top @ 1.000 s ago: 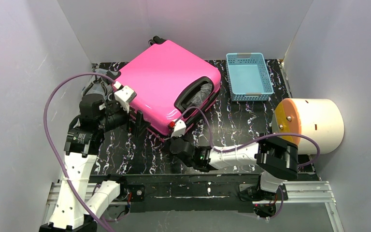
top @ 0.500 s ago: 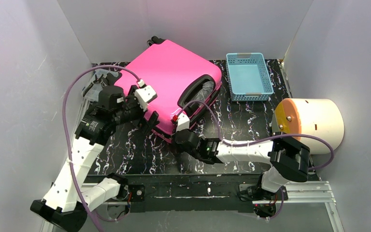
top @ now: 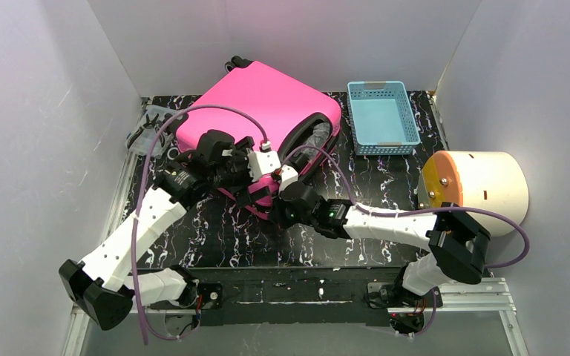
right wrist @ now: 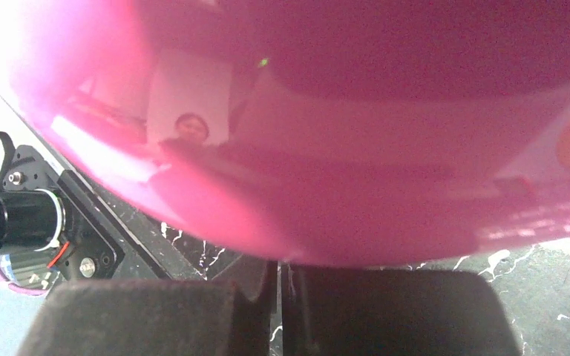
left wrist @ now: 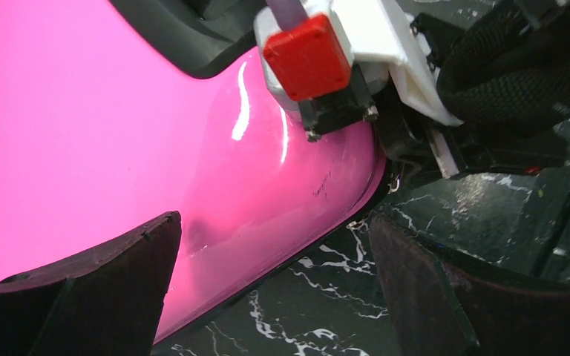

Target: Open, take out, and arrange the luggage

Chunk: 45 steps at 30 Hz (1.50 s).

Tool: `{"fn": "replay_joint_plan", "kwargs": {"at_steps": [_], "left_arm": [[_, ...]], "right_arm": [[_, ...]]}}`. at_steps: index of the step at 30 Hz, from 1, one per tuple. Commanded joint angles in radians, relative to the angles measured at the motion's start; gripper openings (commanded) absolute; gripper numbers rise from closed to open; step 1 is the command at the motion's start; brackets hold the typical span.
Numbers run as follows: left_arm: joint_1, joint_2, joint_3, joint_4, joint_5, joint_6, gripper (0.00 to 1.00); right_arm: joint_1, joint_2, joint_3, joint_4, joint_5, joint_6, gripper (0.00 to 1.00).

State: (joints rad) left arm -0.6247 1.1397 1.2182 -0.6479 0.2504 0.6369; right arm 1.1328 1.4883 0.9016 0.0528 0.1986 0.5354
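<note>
1. Top view: one luggage (top: 267, 104), hot pink, lies flat on the black marbled table (top: 215, 237) toward the back, left of centre. Its pink shell faces up and its black handle (top: 306, 133) is on the right side.
2. Both arms meet at the luggage's near corner. The left gripper (top: 256, 194) comes in from the left and the right gripper (top: 280, 208) from the right, just beside each other.
3. Count in this view: one luggage, one light-blue basket (top: 383, 117) just to its right, one cream cylinder (top: 482, 185) with an orange face at the right edge, and two arms.
4. Left wrist view: the two fingers (left wrist: 104, 289) stand wide apart with nothing clamped. The luggage's (left wrist: 119, 148) rounded corner sits in the gap between them. The left finger shows against the pink shell and the right one over the table (left wrist: 490, 215). Whether either one touches the shell cannot be told.
5. A red block (left wrist: 308, 55) on the right arm's wrist shows against the shell just above that corner.
6. Right wrist view: the two fingers (right wrist: 156, 319) are pressed together, with only a thin seam between them and nothing visible in it. The luggage's (right wrist: 341, 148) glossy shell fills the upper frame, its lower edge right at the fingertips.
7. One dark joint of the left arm (right wrist: 37, 222) shows at the left.
</note>
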Motion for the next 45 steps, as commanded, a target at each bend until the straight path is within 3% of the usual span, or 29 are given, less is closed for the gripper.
{"fn": "replay_joint_plan", "kwargs": {"at_steps": [1, 8, 13, 18, 22, 30, 35, 45], "left_arm": [[-0.006, 0.017, 0.027, -0.042, 0.001, 0.15, 0.98], [-0.005, 0.008, -0.053, -0.051, -0.047, 0.198, 0.98], [-0.006, 0.019, -0.121, 0.056, -0.147, 0.227, 0.98], [0.005, 0.027, -0.162, 0.146, -0.228, 0.245, 0.98], [0.019, 0.035, -0.173, 0.151, -0.22, 0.251, 0.98], [0.057, 0.043, -0.187, 0.175, -0.221, 0.259, 0.98], [0.071, 0.056, -0.175, 0.176, -0.21, 0.255, 0.98], [0.072, 0.073, -0.15, 0.156, -0.184, 0.233, 0.98]], "right_arm": [[-0.045, -0.041, 0.018, -0.102, 0.013, 0.036, 0.01], [-0.047, -0.049, 0.047, -0.297, 0.145, 0.015, 0.01], [-0.047, 0.005, 0.117, -0.411, 0.061, -0.113, 0.01], [-0.056, -0.018, 0.125, -0.527, 0.124, -0.181, 0.01], [-0.135, -0.084, 0.064, -0.485, 0.09, -0.18, 0.01], [-0.288, -0.11, 0.093, -0.463, 0.094, -0.239, 0.01], [-0.364, -0.157, 0.062, -0.344, 0.013, -0.26, 0.01], [-0.481, -0.139, 0.081, -0.179, 0.054, -0.336, 0.01]]}}
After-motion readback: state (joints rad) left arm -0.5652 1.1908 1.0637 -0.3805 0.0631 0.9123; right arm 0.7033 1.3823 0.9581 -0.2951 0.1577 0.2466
